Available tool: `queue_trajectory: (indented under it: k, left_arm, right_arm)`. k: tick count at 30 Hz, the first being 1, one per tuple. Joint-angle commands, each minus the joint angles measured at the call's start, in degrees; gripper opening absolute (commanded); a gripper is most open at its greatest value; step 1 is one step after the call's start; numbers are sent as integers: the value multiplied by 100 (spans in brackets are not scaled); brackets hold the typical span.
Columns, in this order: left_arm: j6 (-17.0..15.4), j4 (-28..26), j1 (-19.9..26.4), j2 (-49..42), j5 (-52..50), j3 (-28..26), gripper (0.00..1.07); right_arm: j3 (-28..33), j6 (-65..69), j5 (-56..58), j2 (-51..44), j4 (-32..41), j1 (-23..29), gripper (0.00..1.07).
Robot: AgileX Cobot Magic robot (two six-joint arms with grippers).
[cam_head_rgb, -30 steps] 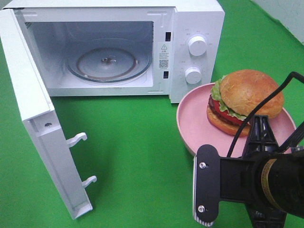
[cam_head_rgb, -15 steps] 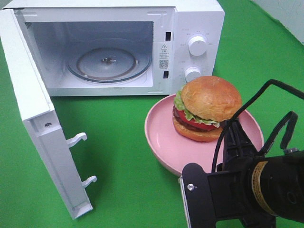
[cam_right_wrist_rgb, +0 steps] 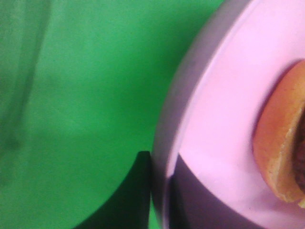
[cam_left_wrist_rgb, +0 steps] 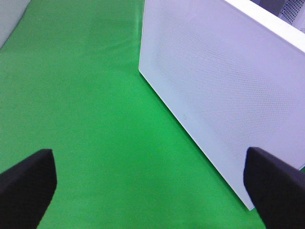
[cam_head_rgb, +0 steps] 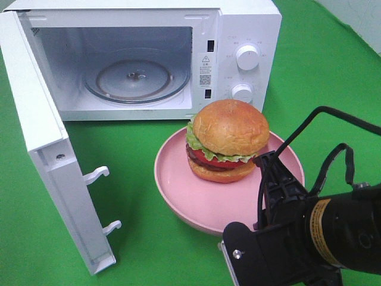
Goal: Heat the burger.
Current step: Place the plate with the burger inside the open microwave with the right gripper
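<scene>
The burger (cam_head_rgb: 229,140), with a golden bun, lettuce and tomato, sits on a round pink plate (cam_head_rgb: 178,193) just in front of the open microwave (cam_head_rgb: 244,30). My right gripper (cam_head_rgb: 271,176) is shut on the plate's near right rim, one finger over it and one under. The right wrist view shows the rim (cam_right_wrist_rgb: 209,105) pinched between the dark fingers (cam_right_wrist_rgb: 128,200), and the burger's bottom bun (cam_right_wrist_rgb: 281,148). My left gripper (cam_left_wrist_rgb: 150,191) is open over green cloth beside the microwave's white side (cam_left_wrist_rgb: 219,86), holding nothing; the high view does not show it.
The microwave door (cam_head_rgb: 41,149) stands swung open at the left, its latch hooks pointing right. Inside is a glass turntable (cam_head_rgb: 137,80). Two white dials (cam_head_rgb: 247,56) are on the panel. Green cloth (cam_head_rgb: 149,238) covers the table.
My right gripper has carried the plate with the burger leftward, from beside the control panel to in front of it. The left gripper has stayed open.
</scene>
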Motion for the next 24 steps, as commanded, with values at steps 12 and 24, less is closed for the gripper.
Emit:
queue_trajectory:
  k: [12, 24]
  left_arm:
    - [0, -6, -17, -92, -46, 23, 100]
    - [0, -6, -17, -92, -46, 23, 100]
  right_arm:
    - [-29, -2401, -1226, -57, 625, -1043, 0]
    - [-29, -4400, -1719, -57, 2017, -1570, 0]
